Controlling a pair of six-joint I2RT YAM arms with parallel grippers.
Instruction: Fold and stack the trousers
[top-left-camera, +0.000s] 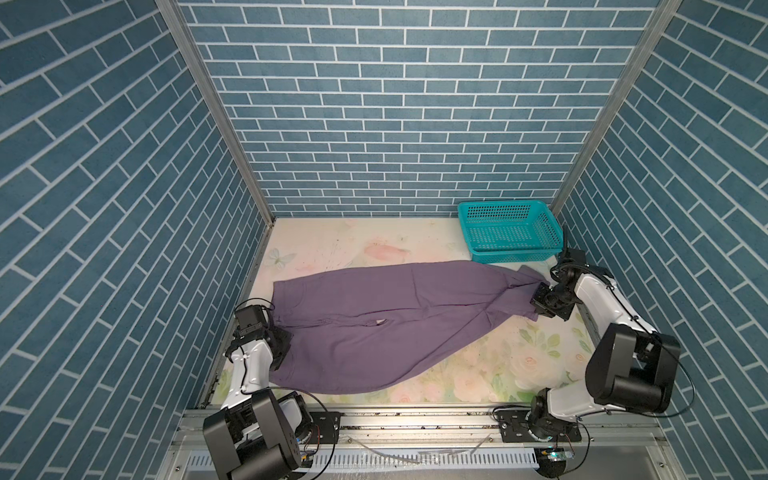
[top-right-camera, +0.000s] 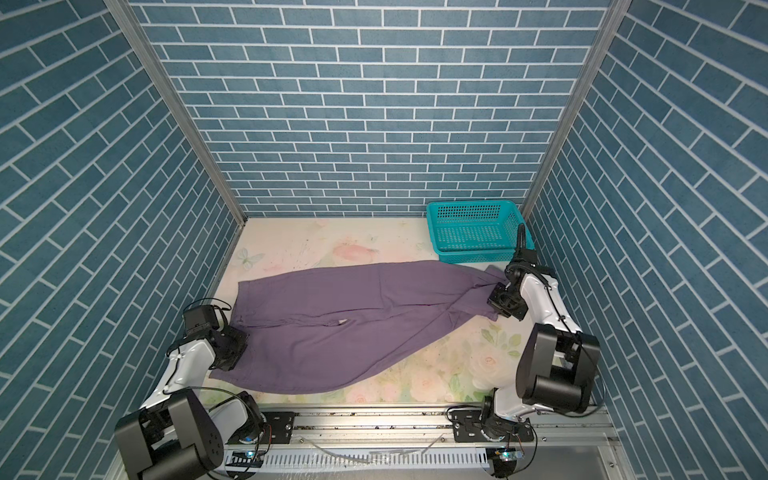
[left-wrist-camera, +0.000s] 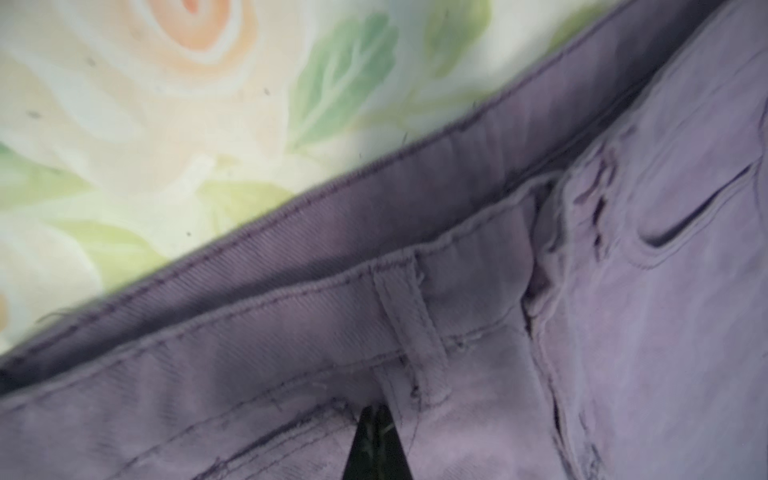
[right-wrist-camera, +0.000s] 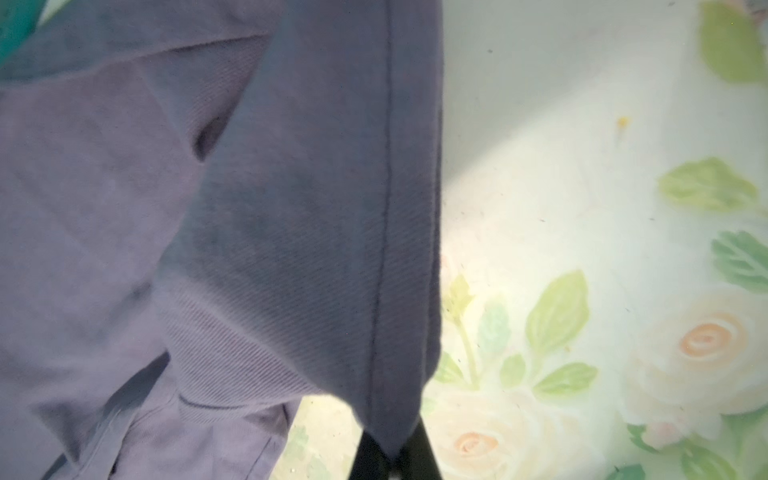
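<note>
No fold yet: the trousers (top-left-camera: 374, 324) lie spread across the table (top-left-camera: 503, 365). The left gripper (left-wrist-camera: 375, 432) is pinched on the waistband (left-wrist-camera: 291, 316) and the right gripper (right-wrist-camera: 391, 455) is clamped on a leg hem (right-wrist-camera: 409, 291). Folding and stacking remain.

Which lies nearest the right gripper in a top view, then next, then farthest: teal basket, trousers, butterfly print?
1. trousers: leg end pinched in the shut jaws of the right gripper, right side.
2. teal basket: just behind the gripper, back right corner.
3. butterfly print: far across, back left.
</note>
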